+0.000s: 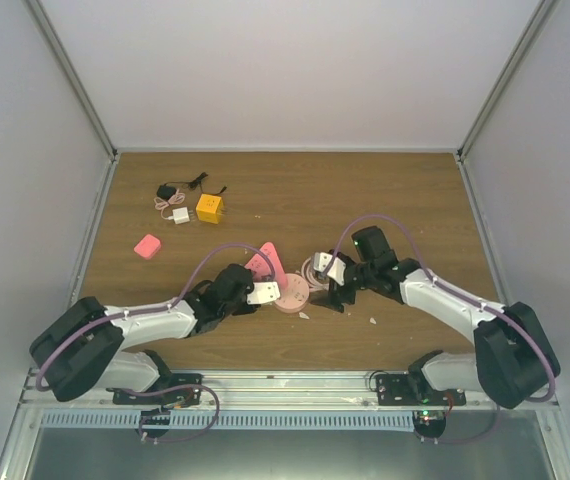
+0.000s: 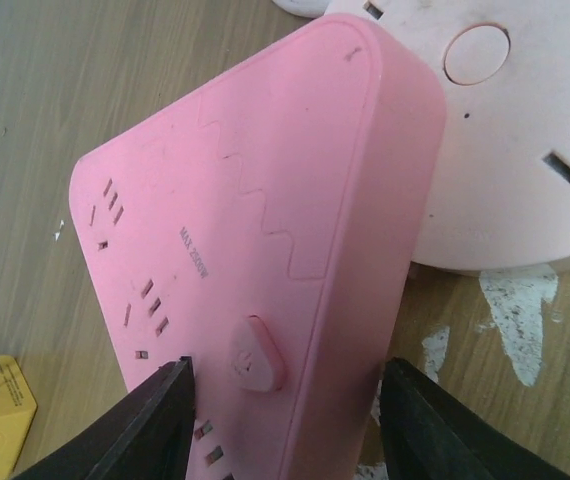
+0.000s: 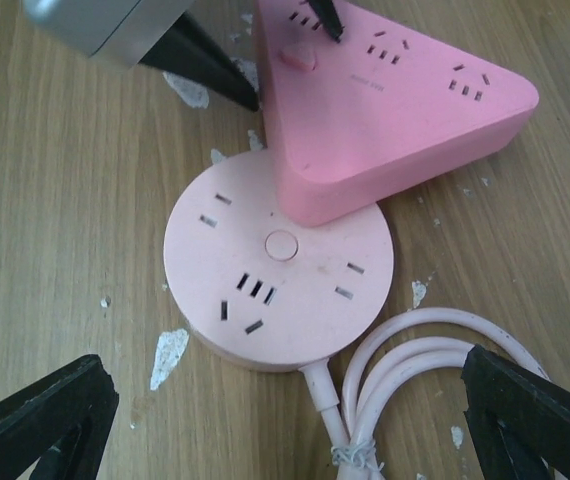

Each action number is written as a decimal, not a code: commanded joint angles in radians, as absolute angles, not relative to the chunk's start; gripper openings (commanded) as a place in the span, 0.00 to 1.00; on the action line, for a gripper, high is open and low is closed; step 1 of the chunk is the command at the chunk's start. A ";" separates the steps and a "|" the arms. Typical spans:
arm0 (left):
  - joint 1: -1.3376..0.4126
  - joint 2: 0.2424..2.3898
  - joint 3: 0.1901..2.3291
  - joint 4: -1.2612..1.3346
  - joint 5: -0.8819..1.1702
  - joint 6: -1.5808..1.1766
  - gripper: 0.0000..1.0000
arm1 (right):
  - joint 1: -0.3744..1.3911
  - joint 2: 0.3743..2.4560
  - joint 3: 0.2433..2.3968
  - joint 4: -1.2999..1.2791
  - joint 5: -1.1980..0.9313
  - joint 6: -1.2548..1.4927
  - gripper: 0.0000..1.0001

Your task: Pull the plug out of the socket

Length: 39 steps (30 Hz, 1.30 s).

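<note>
The plug (image 1: 266, 263), a flat pink triangle, lies tilted with one corner resting on a round pink power strip (image 1: 291, 294). In the left wrist view the plug (image 2: 255, 200) fills the frame, and my left gripper (image 2: 285, 400) straddles it. One finger lies over its top face and the other stands a small gap off its side wall. In the right wrist view my right gripper (image 3: 285, 400) hangs open, wide apart, over the round strip (image 3: 275, 280) and its white cable (image 3: 415, 350). The plug shows too.
At the back left lie a yellow cube (image 1: 209, 208), a small white adapter (image 1: 180, 215), a black adapter (image 1: 168, 191) and a small pink block (image 1: 147, 246). White scuffs mark the wooden table (image 1: 385, 200). Walls close in both sides.
</note>
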State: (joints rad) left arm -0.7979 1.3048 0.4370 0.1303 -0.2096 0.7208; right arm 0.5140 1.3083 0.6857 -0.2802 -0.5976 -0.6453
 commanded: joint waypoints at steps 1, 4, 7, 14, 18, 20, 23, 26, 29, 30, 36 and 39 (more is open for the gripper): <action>-0.799 1.335 0.431 0.204 -0.198 0.701 0.49 | 0.529 1.263 0.625 -0.208 -0.552 -0.723 0.95; -0.794 1.344 0.433 0.184 -0.171 0.680 0.45 | 0.537 1.252 0.608 -0.198 -0.548 -0.754 0.95; -0.779 1.355 0.429 0.177 -0.149 0.666 0.41 | 0.556 1.263 0.600 -0.190 -0.541 -0.777 0.94; -0.679 1.368 0.471 0.110 -0.006 0.633 0.37 | 0.632 1.290 0.586 -0.135 -0.474 -0.809 0.94; -0.646 1.391 0.510 0.064 0.088 0.623 0.36 | 0.673 1.311 0.549 -0.046 -0.400 -0.892 0.94; -0.634 1.407 0.521 0.054 0.106 0.624 0.35 | 0.692 1.323 0.520 0.020 -0.344 -0.961 0.93; -0.615 1.425 0.537 0.036 0.135 0.624 0.34 | 0.710 1.328 0.453 0.139 -0.262 -1.051 0.91; -0.598 1.438 0.551 0.021 0.163 0.622 0.34 | 0.732 1.331 0.389 0.260 -0.210 -1.098 0.89; -0.580 1.456 0.565 0.009 0.188 0.617 0.33 | 0.773 1.342 0.306 0.431 -0.135 -1.145 0.88; -0.575 1.462 0.570 0.008 0.192 0.616 0.33 | 0.788 1.348 0.276 0.497 -0.113 -1.169 0.87; -0.565 1.474 0.586 0.008 0.208 0.614 0.33 | 0.844 1.393 0.203 0.759 -0.047 -1.240 0.72; -0.560 1.470 0.589 -0.017 0.221 0.605 0.33 | 0.848 1.415 0.204 0.793 -0.040 -1.257 0.60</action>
State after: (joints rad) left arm -0.5694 1.4456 0.5858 0.0578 0.1841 0.6350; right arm 0.8330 1.3880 0.2138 0.6262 -0.0887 -1.2007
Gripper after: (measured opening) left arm 0.334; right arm 0.643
